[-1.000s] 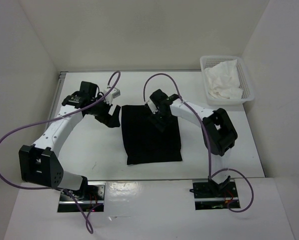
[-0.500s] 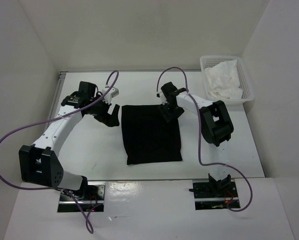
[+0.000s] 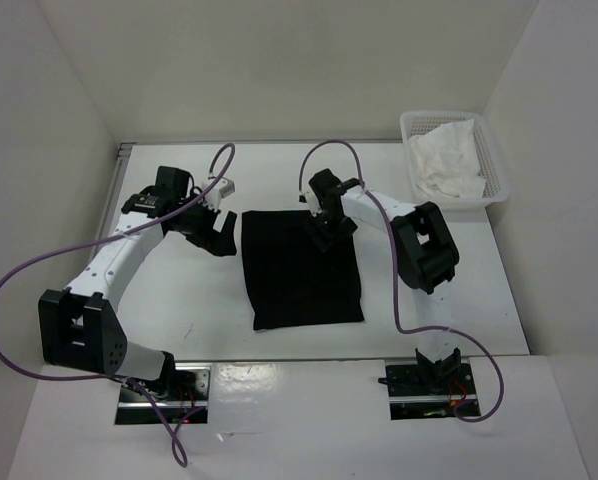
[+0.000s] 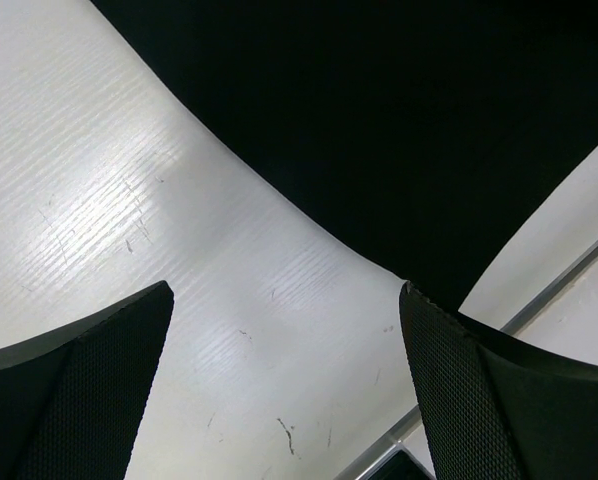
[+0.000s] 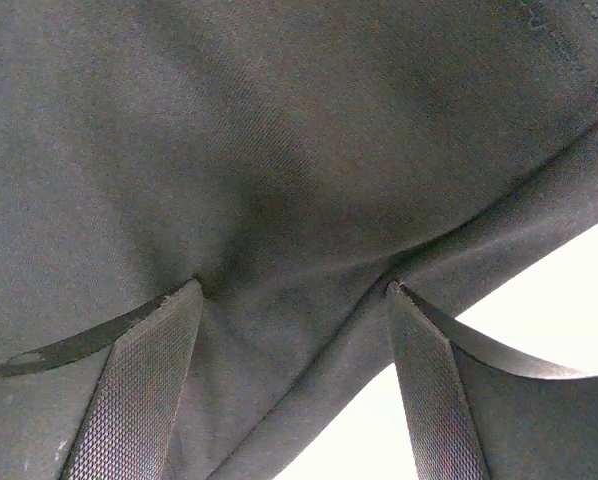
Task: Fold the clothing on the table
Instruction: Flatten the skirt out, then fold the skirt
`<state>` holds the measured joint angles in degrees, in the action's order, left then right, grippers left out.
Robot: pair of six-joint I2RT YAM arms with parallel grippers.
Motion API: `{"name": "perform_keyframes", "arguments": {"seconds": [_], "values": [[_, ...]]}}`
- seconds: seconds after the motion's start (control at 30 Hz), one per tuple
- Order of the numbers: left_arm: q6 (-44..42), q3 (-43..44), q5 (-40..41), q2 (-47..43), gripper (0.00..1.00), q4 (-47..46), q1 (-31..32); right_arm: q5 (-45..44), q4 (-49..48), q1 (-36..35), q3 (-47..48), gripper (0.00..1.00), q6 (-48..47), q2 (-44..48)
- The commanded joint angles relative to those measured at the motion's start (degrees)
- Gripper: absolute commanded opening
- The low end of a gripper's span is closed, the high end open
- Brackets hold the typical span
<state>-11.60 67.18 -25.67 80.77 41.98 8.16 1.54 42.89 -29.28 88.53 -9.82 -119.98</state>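
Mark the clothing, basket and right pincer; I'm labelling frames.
clothing (image 3: 301, 280), top view, middle of the fabric.
basket (image 3: 459, 203), top view, near rim.
right pincer (image 5: 293, 286), right wrist view, midway between fingertips.

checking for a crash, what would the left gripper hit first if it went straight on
Likely the bare table, just short of the clothing: the open left gripper frames white tabletop. Depth is hard to judge.

Lab: walled white table (image 3: 179, 290), bolted robot arms (image 3: 129, 248)
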Motion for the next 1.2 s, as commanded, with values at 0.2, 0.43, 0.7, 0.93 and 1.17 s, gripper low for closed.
{"name": "perform_keyframes", "arguments": {"seconds": [0.2, 0.43, 0.7, 0.93, 1.17], "values": [[0.7, -0.03, 0.53, -0.53, 1.0, 0.12, -0.25, -0.22, -3.78, -0.34, 4.71, 0.78, 3.14, -8.33], [1.22, -0.03, 1.06, 0.61, 1.0, -1.1, -0.78, 1.08, -1.59, 2.82, 13.32, 0.78, 4.99, -13.17], [5.95, 3.83, -2.62, 5.88, 1.0, -7.41, -1.3, 8.91, -0.53, 3.88, 8.77, 0.8, -0.18, 0.26], [14.66, 12.44, -11.22, 20.62, 0.9, -15.87, -7.19, 13.83, 2.36, 6.24, -1.15, 0.8, -7.13, 15.21], [15.99, 20.97, -13.26, 34.09, 0.82, -18.95, -7.72, 12.08, 2.55, 8.01, -8.64, 0.8, -8.36, 25.05]]}}
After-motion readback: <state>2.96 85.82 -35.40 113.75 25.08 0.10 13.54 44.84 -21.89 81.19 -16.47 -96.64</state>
